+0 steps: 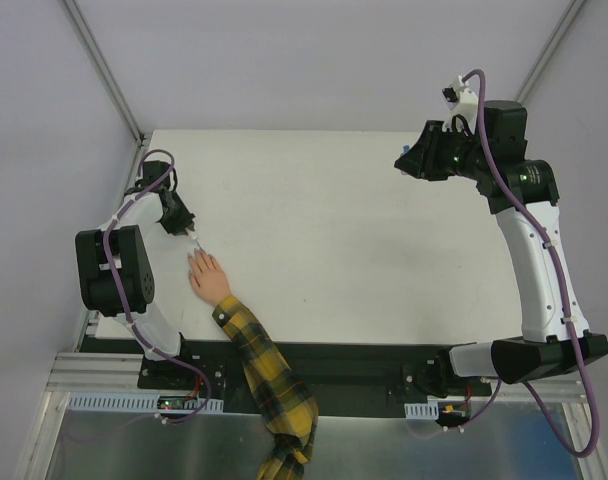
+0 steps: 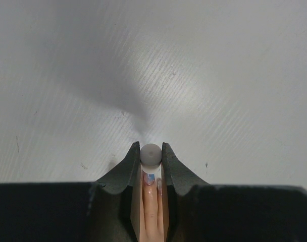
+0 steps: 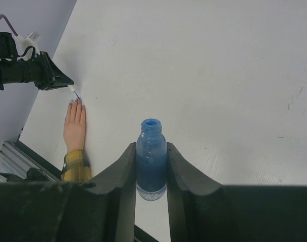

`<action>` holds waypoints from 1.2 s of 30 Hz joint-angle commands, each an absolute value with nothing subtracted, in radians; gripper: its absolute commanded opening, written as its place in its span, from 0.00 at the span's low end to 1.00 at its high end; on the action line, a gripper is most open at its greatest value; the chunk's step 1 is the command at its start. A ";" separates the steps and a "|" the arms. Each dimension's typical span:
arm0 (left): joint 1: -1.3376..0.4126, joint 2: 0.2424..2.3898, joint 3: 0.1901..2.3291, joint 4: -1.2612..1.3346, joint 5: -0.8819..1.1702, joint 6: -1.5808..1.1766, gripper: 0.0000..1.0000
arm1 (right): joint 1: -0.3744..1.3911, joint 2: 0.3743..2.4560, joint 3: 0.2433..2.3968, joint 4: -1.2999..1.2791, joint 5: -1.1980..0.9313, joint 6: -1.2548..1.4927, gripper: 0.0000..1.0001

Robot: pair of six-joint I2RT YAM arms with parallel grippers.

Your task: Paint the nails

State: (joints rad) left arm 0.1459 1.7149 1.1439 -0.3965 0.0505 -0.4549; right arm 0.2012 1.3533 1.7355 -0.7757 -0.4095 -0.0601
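Now we pinch the brush (image 3: 75, 94) in our left claw (image 1: 190, 233), tip down at the nails (image 3: 75, 101) of the hand (image 1: 208, 277) lying flat on the tabletop (image 1: 334, 250), while our right claw (image 3: 152, 151) clamps the open bottle (image 3: 151, 156) well apart, probably held ready for redipping.

The counter (image 2: 219, 75) is matt white, finely ribbed. The bottle (image 3: 151, 161) is clear, glossy, blue-tinted. The sleeve (image 1: 264, 365) is woven plaid cloth. The hand (image 3: 75, 128) looks smooth. The fingers (image 3: 118, 184) are matt black plastic.
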 commanded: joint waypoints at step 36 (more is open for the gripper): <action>0.161 1.717 1.138 -0.413 0.104 -0.394 0.00 | 0.193 1.342 1.740 -0.739 -0.448 -0.032 0.00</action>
